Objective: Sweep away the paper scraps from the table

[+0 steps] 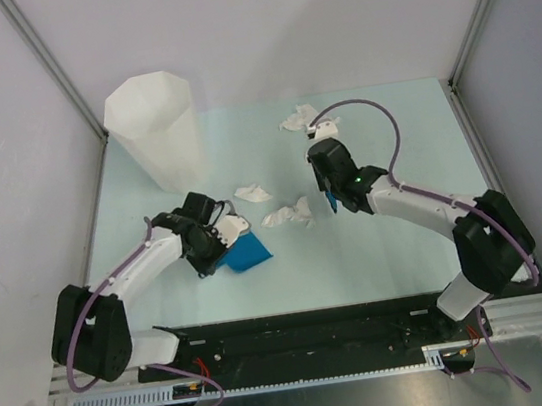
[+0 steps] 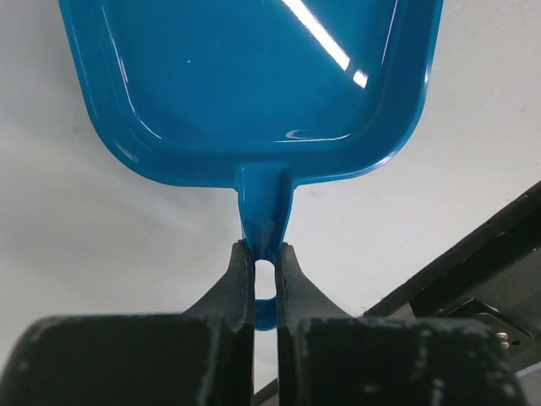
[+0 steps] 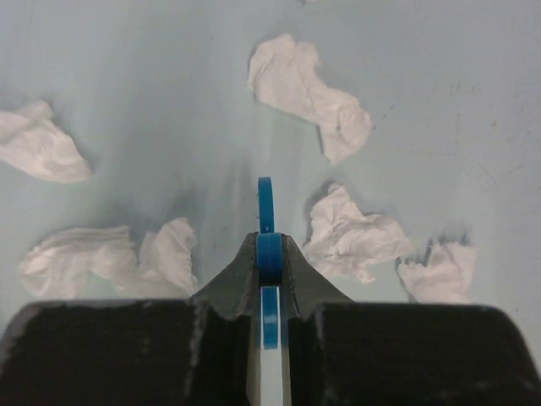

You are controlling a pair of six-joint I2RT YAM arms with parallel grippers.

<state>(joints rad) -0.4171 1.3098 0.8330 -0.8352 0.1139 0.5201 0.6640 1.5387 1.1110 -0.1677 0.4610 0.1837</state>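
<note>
Nearest, the left end effector was pressed onto the handle of the blue dustpan. The pan's long axis seemed to run left to right, with the mouth facing right toward the paper scraps in the middle of the surface. Those wads had no real heading; the closest stretched left-right. The right end effector pinched a thin blue sweeper just right of them. Too brisk a stroke might flick light wads past the pan's sides, and the far wad could be missed.
</note>
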